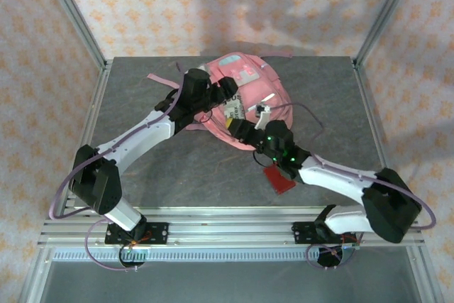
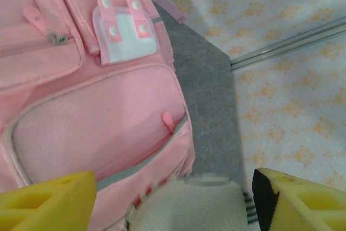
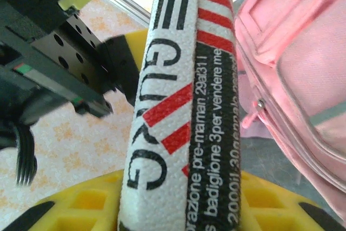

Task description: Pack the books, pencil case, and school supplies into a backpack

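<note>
The pink backpack (image 1: 248,79) lies at the back middle of the table, its front pockets and white patch facing my left wrist camera (image 2: 81,133). The pencil case (image 1: 234,110), white with red stripes and black print, is held up in the air above the backpack. My right gripper (image 1: 250,127) is shut on its lower end (image 3: 184,106), one yellow finger on each side (image 3: 184,198). My left gripper (image 2: 173,198) straddles the case's other end (image 2: 189,204), open, with a gap beside its left finger. A red square pad (image 1: 279,177) lies under my right forearm. The books are out of view.
Pink straps (image 1: 159,77) trail from the backpack onto the grey table (image 1: 142,90). Aluminium frame posts (image 1: 81,26) stand at the back corners. My left gripper's black body (image 3: 59,52) sits close to the case in the right wrist view.
</note>
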You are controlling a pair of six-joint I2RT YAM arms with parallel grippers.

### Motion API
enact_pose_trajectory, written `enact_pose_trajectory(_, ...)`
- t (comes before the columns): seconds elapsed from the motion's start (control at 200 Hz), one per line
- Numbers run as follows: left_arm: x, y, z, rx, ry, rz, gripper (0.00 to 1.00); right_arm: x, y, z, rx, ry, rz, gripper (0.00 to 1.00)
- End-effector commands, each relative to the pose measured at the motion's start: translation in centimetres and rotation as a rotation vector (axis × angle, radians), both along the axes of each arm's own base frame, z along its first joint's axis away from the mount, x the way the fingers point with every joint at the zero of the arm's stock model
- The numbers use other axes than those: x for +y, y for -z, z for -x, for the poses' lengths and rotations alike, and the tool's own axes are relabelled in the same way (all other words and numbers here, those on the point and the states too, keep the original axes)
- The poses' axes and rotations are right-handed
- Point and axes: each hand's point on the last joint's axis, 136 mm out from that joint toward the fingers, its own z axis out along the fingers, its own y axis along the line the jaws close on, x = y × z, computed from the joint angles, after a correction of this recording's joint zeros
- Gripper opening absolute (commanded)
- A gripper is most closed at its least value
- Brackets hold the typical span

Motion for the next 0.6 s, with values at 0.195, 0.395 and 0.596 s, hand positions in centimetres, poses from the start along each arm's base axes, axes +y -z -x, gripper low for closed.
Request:
enact_pose_trajectory(0.195, -3.6, 7.8, -0.1, 0.050, 0.269, -0.520, 0.75, -12.5, 0.2, -0.2, 0.090, 0.297, 0.077, 0.32)
enact_pose_trajectory(0.395, -7.0, 11.3, -0.3, 0.002, 0.382, -0.904, 0.79, -17.5, 0.1, -0.3, 0.114, 0.439, 0.090, 0.32)
enact_pose_trajectory(0.596, -7.3, 11.9, -1.7, -0.065, 0.326, -1.154, 0.78, -18.0, 0.7, -0.1, 0.125, 0.437, 0.056, 0.32)
